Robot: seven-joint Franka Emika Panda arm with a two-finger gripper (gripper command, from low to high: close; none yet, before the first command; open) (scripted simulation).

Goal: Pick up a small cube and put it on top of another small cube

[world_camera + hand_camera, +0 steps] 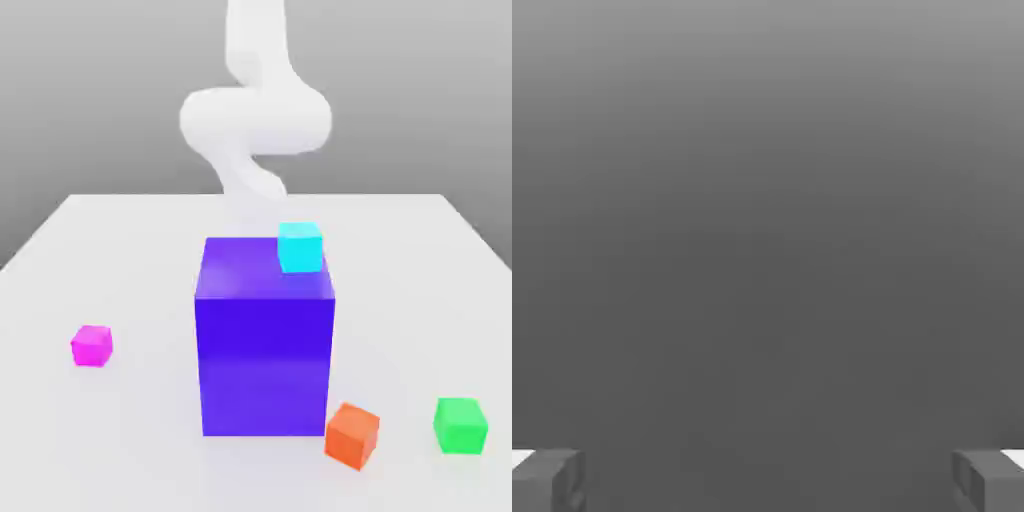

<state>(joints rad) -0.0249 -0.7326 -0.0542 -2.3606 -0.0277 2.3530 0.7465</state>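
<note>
gripper (768, 480): fingers spread wide, nothing between them
pink cube (91, 345): on the table, at the exterior view's left of the purple block (265, 350)
arm (255, 120): behind the block, well apart from the pink cube

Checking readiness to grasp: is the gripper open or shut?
Open. In the hand view the gripper has its two fingertips far apart at opposite edges, with nothing between them.

The white rounded robot arm (255, 110) is cut off by the exterior view's top edge, its lower part hidden behind the big blue-purple block (265, 350), while the two grey fingertips (547, 480) are cropped at the hand view's corners.
</note>
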